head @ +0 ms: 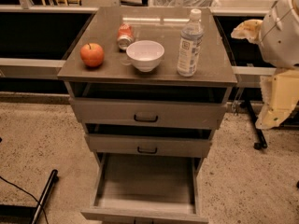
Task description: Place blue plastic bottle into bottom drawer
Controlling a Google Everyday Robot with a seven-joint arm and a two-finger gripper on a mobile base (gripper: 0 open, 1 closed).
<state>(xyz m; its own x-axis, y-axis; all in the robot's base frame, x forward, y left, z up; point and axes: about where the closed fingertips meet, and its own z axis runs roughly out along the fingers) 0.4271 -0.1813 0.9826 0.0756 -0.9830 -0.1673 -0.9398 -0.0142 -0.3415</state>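
Bottle stands upright on the bench, beside the bowl. Bottom drawer is already open. The tool hangs well right; its grip is open and empty. Pickup and placing remain.

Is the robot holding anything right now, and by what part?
Nothing. The gripper is at the right edge, apart from the bottle standing on the cabinet top.

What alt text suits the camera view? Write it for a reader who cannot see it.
A blue plastic bottle stands upright on the right of a grey cabinet top, beside a white bowl, a red can and a red apple. Below, the bottom drawer is pulled open. The gripper hangs at the right edge, beside the cabinet.
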